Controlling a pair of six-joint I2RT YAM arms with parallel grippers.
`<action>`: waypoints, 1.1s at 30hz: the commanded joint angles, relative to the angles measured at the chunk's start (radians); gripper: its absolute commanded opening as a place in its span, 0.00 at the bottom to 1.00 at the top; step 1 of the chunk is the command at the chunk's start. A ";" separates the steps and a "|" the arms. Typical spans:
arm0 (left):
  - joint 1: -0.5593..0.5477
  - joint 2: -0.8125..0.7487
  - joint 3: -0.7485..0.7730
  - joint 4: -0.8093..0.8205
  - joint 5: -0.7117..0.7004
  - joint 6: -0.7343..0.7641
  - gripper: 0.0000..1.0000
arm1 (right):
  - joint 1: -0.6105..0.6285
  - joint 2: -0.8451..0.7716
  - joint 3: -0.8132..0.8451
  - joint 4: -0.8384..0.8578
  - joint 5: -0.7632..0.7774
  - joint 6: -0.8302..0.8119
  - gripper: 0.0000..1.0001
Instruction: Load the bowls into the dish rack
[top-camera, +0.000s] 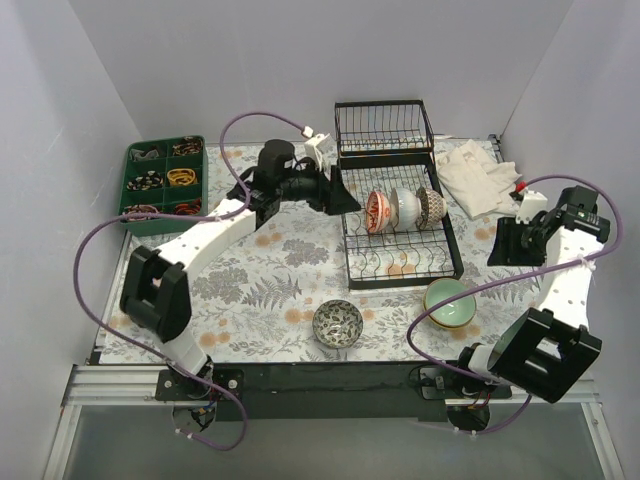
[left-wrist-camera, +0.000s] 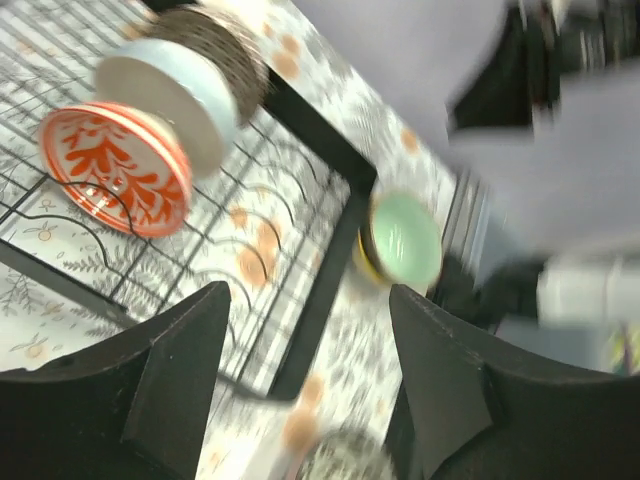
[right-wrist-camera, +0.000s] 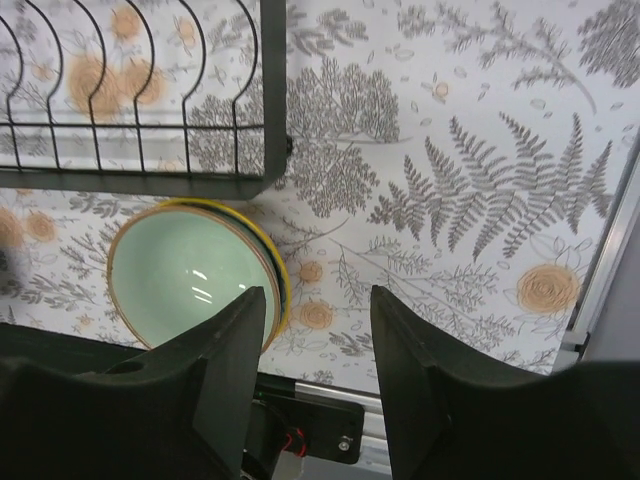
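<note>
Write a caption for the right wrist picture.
Open right claw above the fern-print table, a pale green bowl just outside a corner of the dish rack.

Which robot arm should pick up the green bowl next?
Right. The right gripper is open and close to the green bowl, on its own side. The left gripper is farther away, over at the dish rack.
</note>
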 joint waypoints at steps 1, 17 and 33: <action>-0.033 -0.198 -0.051 -0.554 0.201 0.797 0.63 | -0.004 0.024 0.114 0.038 -0.113 0.008 0.55; -0.525 -0.424 -0.404 -0.694 -0.169 1.270 0.59 | -0.004 -0.044 0.142 0.038 -0.274 -0.053 0.54; -0.662 -0.290 -0.491 -0.516 -0.314 1.241 0.34 | -0.004 -0.153 0.225 0.014 -0.276 0.008 0.54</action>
